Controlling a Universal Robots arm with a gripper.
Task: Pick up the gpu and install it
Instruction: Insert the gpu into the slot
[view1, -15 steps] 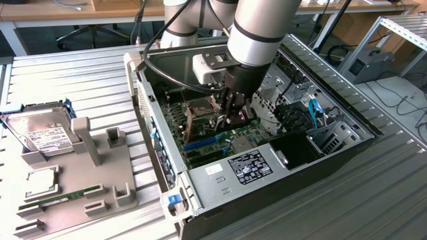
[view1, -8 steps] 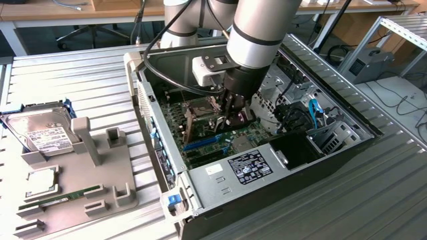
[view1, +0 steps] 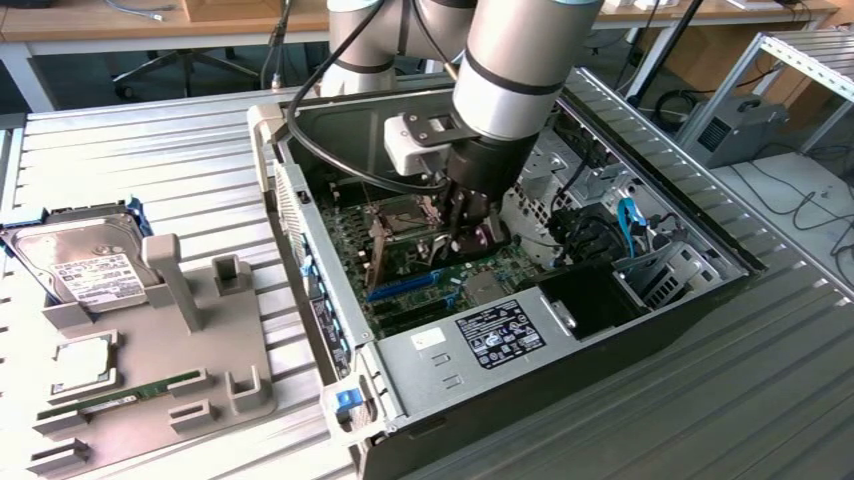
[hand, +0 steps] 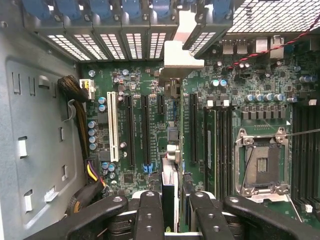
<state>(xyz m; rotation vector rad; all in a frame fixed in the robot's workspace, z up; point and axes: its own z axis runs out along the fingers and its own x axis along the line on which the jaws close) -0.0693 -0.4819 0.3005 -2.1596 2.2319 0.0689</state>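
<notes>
My gripper (view1: 470, 238) reaches down inside the open computer case (view1: 441, 385), just above the green motherboard (view1: 501, 268). In the wrist view, its black fingers (hand: 149, 212) are shut on the gpu (hand: 170, 187), which I see edge-on as a thin card. The card's silver end bracket (hand: 176, 56) points toward the case's rear slot openings (hand: 125, 45). The card hangs over the black expansion slots (hand: 161, 107), between two long slots (hand: 145, 130), and I cannot tell whether it touches one.
A white slot (hand: 113, 125) and the open CPU socket (hand: 262, 165) flank the card. Cables (hand: 75, 97) run along the case wall. Outside the case, a grey holder tray (view1: 174, 340) carries a hard drive (view1: 87, 265), a processor (view1: 83, 362) and a memory stick (view1: 127, 392).
</notes>
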